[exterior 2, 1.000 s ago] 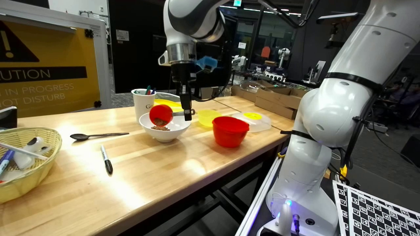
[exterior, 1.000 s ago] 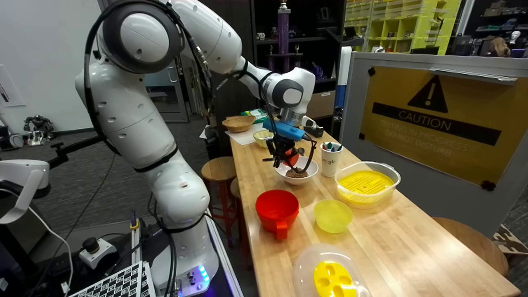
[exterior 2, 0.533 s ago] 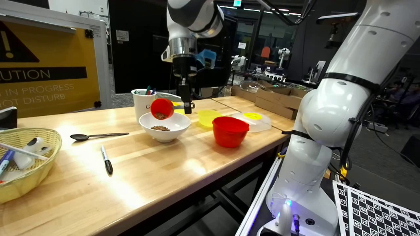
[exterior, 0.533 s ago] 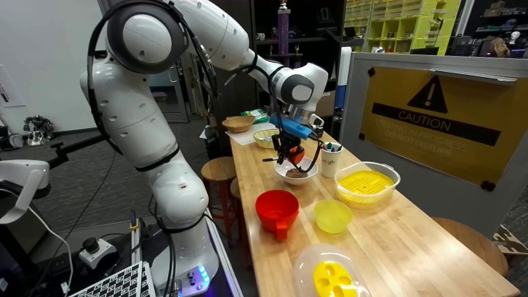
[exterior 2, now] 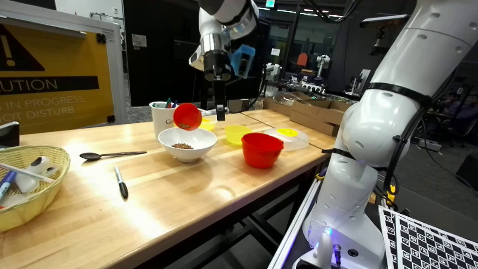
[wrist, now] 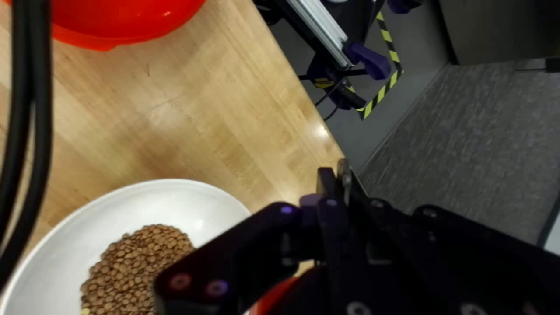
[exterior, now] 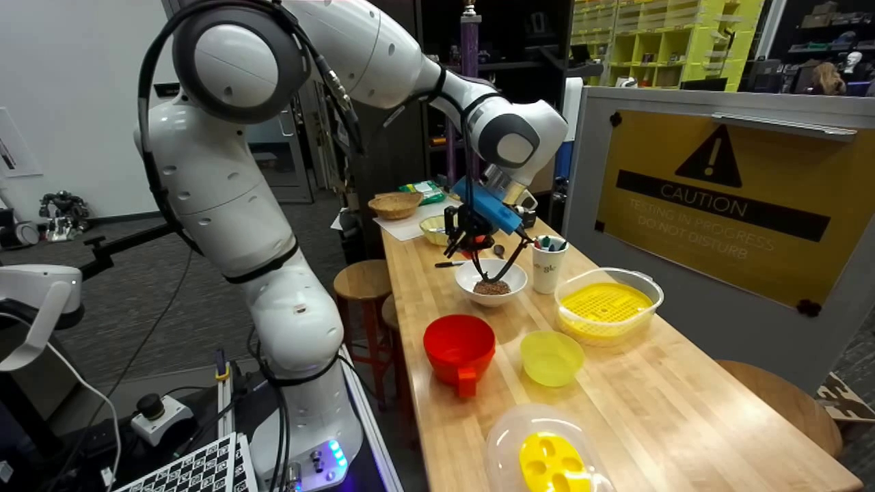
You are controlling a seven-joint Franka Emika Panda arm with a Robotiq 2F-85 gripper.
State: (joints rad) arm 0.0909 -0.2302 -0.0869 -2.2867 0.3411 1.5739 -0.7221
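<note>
My gripper [exterior 2: 221, 113] is shut on the grey handle of a red scoop cup [exterior 2: 188, 116]. The cup is tilted on its side above the white bowl [exterior 2: 188, 152], apart from it. Some brown lentils show inside the cup near its lower rim. The bowl stands on the table with a pile of brown lentils [exterior 2: 182, 146] in it. In the wrist view the bowl [wrist: 205, 214] is at lower left, the handle end shows between the fingertips [wrist: 339, 183], and only a sliver of the red cup [wrist: 278, 295] shows; the rest is hidden behind the fingers.
A white cup of markers [exterior: 547, 270] stands close beside the bowl. A red bowl [exterior 2: 261, 151], a yellow bowl [exterior: 552, 359], a clear basin [exterior: 656, 301] and a clear lid [exterior: 502, 437] stand nearby. A black spoon [exterior 2: 91, 155], a marker [exterior 2: 120, 183] and a basket [exterior 2: 48, 198] lie beyond.
The gripper has risen with the red cup, from just at the bowl to higher above it. The wrist has tilted further, and fewer lentils show in the cup.
</note>
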